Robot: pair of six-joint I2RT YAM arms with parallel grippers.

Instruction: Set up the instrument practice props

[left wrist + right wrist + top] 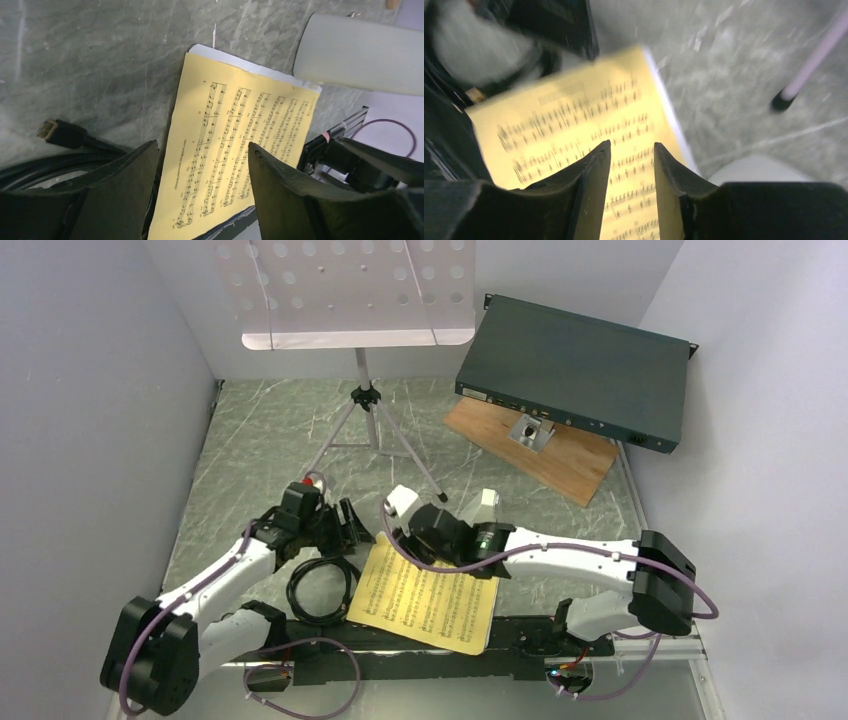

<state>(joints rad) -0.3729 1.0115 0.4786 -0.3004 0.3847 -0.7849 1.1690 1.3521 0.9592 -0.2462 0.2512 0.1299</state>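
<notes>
Here, the yellow and white sheet-music pages (425, 598) are seen lying flat at the near edge of the bench (260, 440), between the two arms and well apart from the music stand (355, 290) at the back. The left tool (202, 150) is held wide over the pages' left edge, with nothing between its jaws. The right tool (631, 147) is poised over the print with only a narrow gap, likewise empty. A pinch on flat paper could be missed, or only the top sheet lifted and the stack split or creased. The coiled black cable (318, 590), just beside the pages, could be snagged by the left tool, and the small white metronome (487, 502) just behind the right arm could be knocked over by a sweep.
</notes>
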